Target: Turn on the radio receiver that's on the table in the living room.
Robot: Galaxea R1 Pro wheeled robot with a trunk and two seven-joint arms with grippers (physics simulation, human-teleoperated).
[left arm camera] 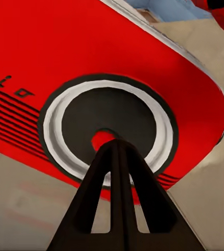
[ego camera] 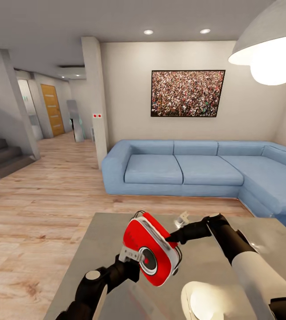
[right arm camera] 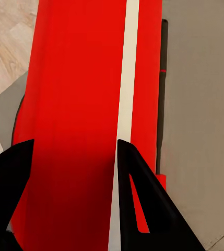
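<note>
- Jaws of the right gripper are seen in the head view closed on the upper edge of the radio, which is held tilted above the near part of the table; the left gripper is brought against the radio's face beside the dial, and whether its jaws are parted cannot be told there.
- Beyond the table's far edge a blue sofa is seen against the wall, with a framed crowd picture above it and a pendant lamp at the upper right.
- From the left wrist, the left gripper's fingers are seen pressed together, with their tip laid on the dial's red centre.
- From the right wrist, the radio's red body and white band are gripped between the right gripper's two dark fingers; grey tabletop lies beneath.
</note>
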